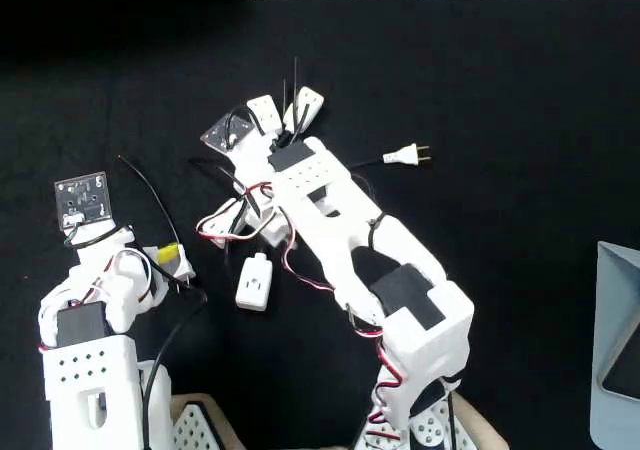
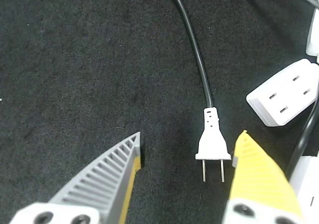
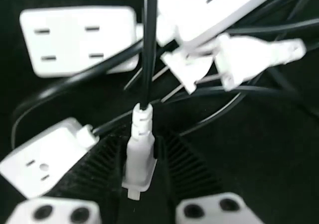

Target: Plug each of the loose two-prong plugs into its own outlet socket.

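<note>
Two wrist views: left jaws gape by a loose plug [image 2: 213, 143]; right jaws clamp a second plug [image 3: 139, 154].

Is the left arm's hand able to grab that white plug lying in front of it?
Probably yes. The left hand is open, the plug lies flat between its fingers, and nothing covers it.

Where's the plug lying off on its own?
In the high view, the lone plug lies on the black table right of the right arm, prongs pointing away.
</note>
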